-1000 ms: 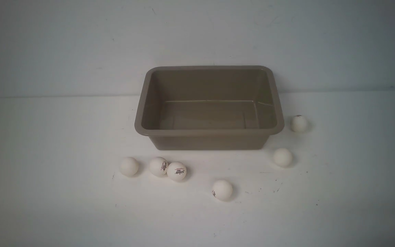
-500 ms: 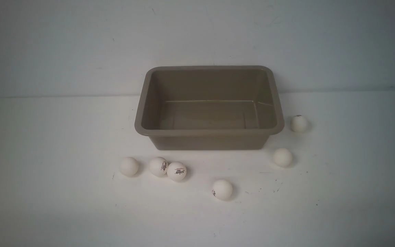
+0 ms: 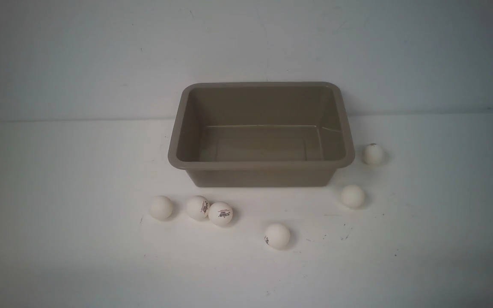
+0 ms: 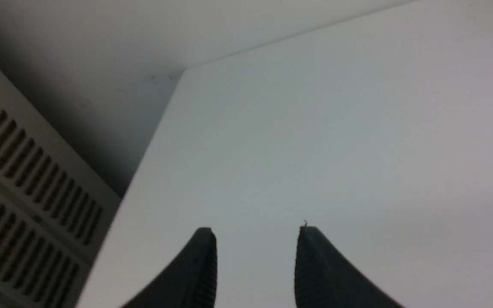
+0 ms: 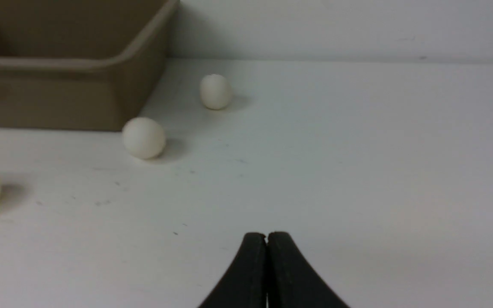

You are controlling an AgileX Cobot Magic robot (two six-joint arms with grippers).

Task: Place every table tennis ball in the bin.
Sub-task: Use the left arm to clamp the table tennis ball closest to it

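Note:
The taupe bin [image 3: 261, 164] stands in the middle of the white table with nothing in it. Several white table tennis balls lie around it: one [image 3: 161, 207] at the front left, a touching pair [image 3: 197, 208] [image 3: 220, 213] beside it, one [image 3: 277, 236] in front, and two [image 3: 352, 196] [image 3: 373, 154] at the right. Neither arm shows in the front view. My left gripper [image 4: 255, 233] is open over bare table, nothing between its fingers. My right gripper [image 5: 267, 235] is shut and empty, well short of the nearest ball [image 5: 144, 137] and the bin's corner [image 5: 58, 64].
A pale wall [image 3: 246, 51] rises directly behind the bin. The left wrist view shows the table's far corner [image 4: 182, 72] and a vented panel [image 4: 24, 179] beyond its edge. Small dark specks [image 3: 345, 233] mark the tabletop.

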